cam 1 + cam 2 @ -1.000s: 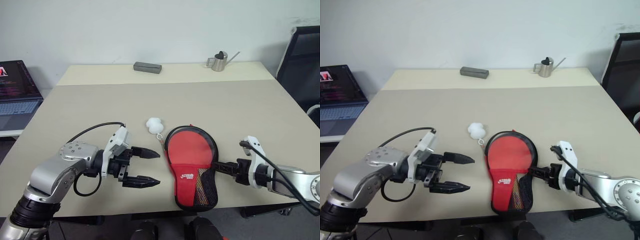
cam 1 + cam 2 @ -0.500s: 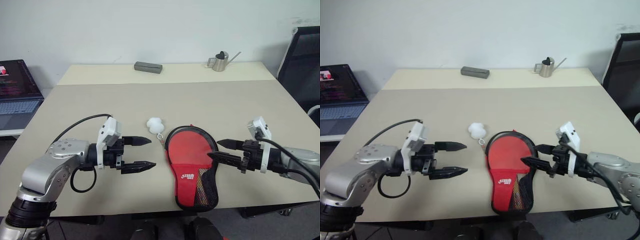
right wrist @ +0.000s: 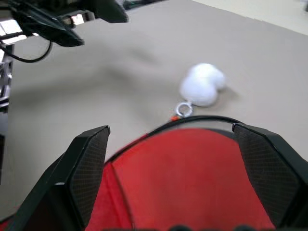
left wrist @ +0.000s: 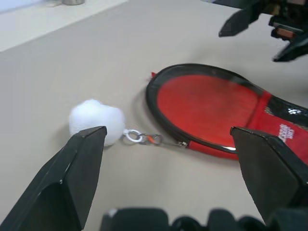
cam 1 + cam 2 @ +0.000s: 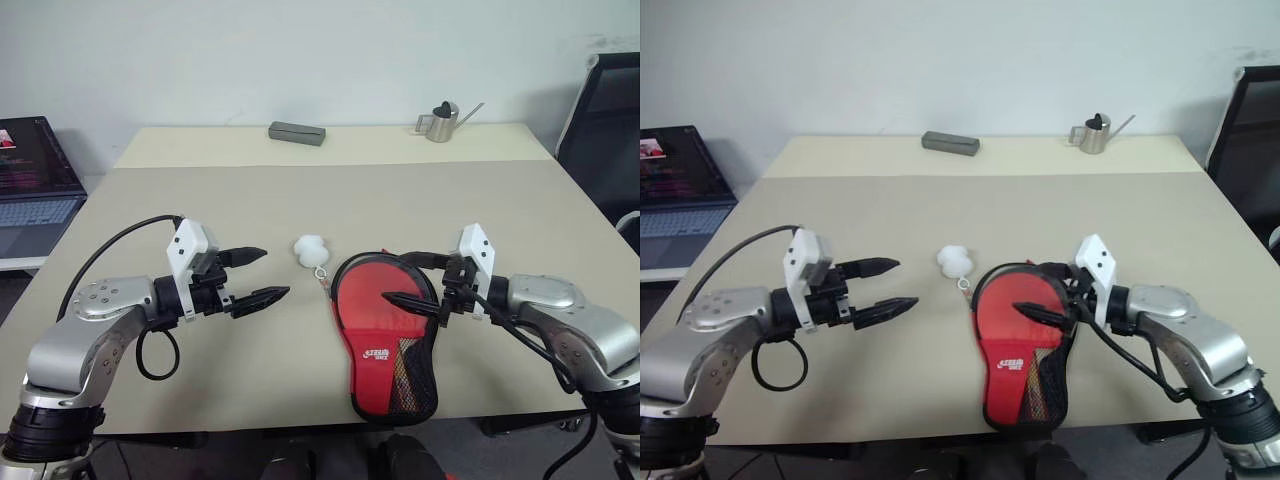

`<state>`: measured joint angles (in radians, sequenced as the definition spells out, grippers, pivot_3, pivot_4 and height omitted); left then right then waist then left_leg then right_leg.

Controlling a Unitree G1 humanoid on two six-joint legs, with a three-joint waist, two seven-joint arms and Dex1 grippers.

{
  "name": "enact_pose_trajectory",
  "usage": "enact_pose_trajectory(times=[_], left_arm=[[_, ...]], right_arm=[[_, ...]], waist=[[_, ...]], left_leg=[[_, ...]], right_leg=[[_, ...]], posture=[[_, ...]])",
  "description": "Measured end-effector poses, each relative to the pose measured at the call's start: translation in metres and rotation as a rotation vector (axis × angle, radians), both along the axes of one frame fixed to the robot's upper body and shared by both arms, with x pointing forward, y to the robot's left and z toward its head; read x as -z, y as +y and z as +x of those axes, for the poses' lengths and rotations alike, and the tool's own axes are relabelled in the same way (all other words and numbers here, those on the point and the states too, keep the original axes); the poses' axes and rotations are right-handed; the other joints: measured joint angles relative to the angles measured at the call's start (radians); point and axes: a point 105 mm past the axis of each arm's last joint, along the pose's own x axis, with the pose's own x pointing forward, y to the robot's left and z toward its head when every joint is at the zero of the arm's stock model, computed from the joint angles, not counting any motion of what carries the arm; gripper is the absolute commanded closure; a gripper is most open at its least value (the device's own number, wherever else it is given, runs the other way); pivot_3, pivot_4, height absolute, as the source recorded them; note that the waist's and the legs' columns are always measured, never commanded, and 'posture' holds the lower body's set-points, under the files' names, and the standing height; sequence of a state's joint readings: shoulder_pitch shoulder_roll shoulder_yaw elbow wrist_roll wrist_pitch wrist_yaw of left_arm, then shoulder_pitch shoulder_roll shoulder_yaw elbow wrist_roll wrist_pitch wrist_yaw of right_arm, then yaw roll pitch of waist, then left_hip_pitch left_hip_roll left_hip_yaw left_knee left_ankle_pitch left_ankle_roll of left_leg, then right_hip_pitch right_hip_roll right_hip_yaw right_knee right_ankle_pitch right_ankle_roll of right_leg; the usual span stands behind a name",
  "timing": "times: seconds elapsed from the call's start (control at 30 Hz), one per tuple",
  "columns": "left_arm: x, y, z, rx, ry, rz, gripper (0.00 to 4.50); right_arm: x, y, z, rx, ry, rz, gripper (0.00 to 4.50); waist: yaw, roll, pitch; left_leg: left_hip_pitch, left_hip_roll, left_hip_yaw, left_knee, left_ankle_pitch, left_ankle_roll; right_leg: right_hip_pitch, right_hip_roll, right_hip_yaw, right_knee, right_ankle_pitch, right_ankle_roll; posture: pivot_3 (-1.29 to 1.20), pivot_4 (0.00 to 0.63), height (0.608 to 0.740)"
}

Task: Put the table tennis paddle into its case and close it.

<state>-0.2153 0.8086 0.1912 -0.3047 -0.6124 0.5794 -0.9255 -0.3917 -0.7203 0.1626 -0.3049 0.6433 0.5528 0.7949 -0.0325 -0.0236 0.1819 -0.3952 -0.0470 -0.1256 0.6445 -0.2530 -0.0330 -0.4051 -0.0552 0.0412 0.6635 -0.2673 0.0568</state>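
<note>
Right gripper (image 5: 405,282) open over red case (image 5: 385,345), zipped.

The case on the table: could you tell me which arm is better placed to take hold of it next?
Probably the right. The right gripper hangs open directly over the case, while the left gripper is open beside the white pompom, apart from the case.

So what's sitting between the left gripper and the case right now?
The white pompom charm, ring-clipped to the case, lies between it and the left gripper; otherwise bare table, seen from the eye views.
</note>
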Motion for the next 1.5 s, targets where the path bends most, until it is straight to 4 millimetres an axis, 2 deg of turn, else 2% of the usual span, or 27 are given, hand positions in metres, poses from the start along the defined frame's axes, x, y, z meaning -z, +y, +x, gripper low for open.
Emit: enact_pose_trajectory(times=[0.13, 0.43, 0.67, 0.97, 1.5], left_arm=[[-0.002, 0.009, -0.001, -0.045, -0.008, -0.005, 0.00], [-0.005, 0.021, -0.009, -0.109, -0.007, 0.008, 0.00], [-0.009, 0.026, -0.020, -0.145, -0.019, 0.011, 0.00], [-0.010, 0.032, -0.027, -0.178, -0.013, 0.011, 0.00], [-0.017, 0.029, -0.024, -0.172, -0.036, 0.008, 0.00]], right_arm=[[0.008, 0.006, 0.002, -0.058, 0.032, -0.001, 0.04], [0.009, 0.017, 0.007, -0.132, 0.056, 0.025, 0.04], [-0.002, 0.029, 0.011, -0.160, 0.016, 0.041, 0.04], [-0.003, 0.033, 0.013, -0.176, 0.026, 0.057, 0.04], [0.000, 0.034, 0.011, -0.183, 0.035, 0.063, 0.04]], waist=[[0.001, 0.000, 0.000], [0.001, 0.000, 0.000], [0.001, 0.000, 0.000], [0.001, 0.000, 0.000], [0.001, 0.000, 0.000]], left_leg=[[0.000, 0.001, 0.000, 0.000, 0.000, 0.000], [0.001, 0.001, 0.000, 0.000, 0.000, -0.001], [0.001, 0.001, 0.000, 0.000, -0.001, -0.001], [0.001, 0.002, 0.000, 0.000, -0.001, -0.002], [0.001, 0.002, 0.001, 0.000, -0.001, -0.002]], right_leg=[[0.000, 0.001, -0.001, 0.000, 0.000, -0.001], [0.000, 0.001, 0.000, 0.001, 0.000, -0.001], [0.000, 0.001, 0.000, 0.000, 0.001, -0.001], [0.000, 0.001, 0.000, 0.001, 0.001, -0.001], [0.000, 0.001, 0.000, 0.001, 0.001, -0.001]], posture=[[0.00, 0.150, 0.740], [0.00, 0.150, 0.740], [0.00, 0.150, 0.740], [0.00, 0.150, 0.740], [0.00, 0.150, 0.740]])
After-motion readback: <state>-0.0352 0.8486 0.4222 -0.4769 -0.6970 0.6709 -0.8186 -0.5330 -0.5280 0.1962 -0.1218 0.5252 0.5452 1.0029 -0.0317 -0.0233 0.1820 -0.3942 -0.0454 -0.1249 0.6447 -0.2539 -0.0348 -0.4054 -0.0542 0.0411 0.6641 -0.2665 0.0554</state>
